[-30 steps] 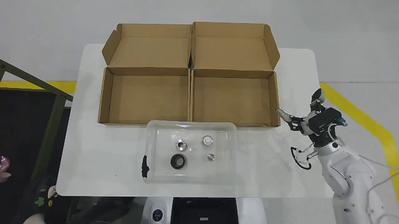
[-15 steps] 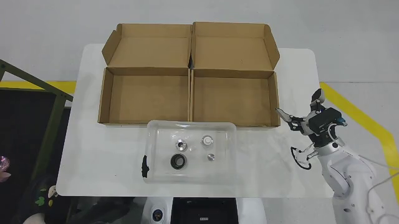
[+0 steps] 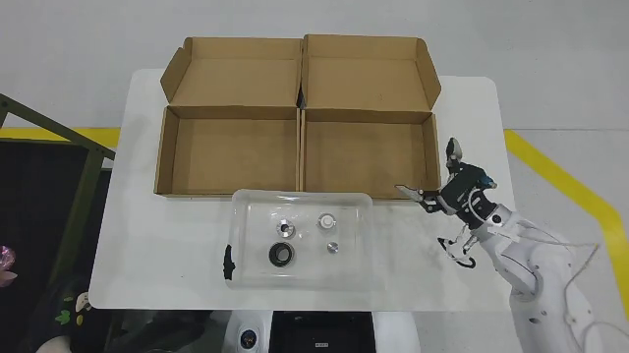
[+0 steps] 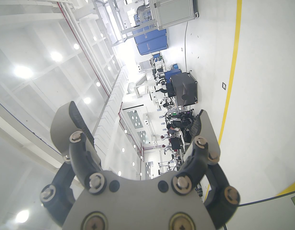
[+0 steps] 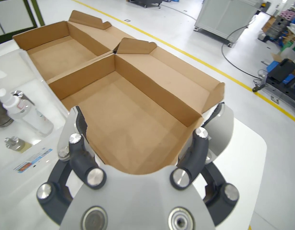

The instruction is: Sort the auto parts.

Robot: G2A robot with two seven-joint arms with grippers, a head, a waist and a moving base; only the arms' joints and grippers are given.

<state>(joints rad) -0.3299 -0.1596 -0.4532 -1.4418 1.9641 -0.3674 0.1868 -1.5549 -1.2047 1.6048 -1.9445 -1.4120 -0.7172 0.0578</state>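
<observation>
The right gripper hangs over the table at the near right corner of the right box. Its fingers are spread wide and hold nothing. 1 of them lies just outside the box's right wall and the other by its near wall, so the corner sits between them. Whether either touches the cardboard cannot be told.

Straight ahead of this gripper the right box stands open, its floor bare and its lid folded back flat on the far side. Beyond it, farther to the gripper's left, the left box stands the same way. The 2 boxes touch along their shared wall.

Near the gripper's left finger, on the robot's side of the boxes, lies the clear tray, its far rim just beside the near walls of both boxes. All 4 parts are in the tray:
- A white part is the closest to the gripper.
- 2 metal parts lie 1 just behind the white part toward the robot and 1 farther left.
- A black ring is the farthest off, in the tray's near left area.

The parts lie apart from one another.

The left gripper points away from the table into the hall, toward the pale floor and a yellow line on it. Its 2 fingers stand wide apart with nothing between them.
</observation>
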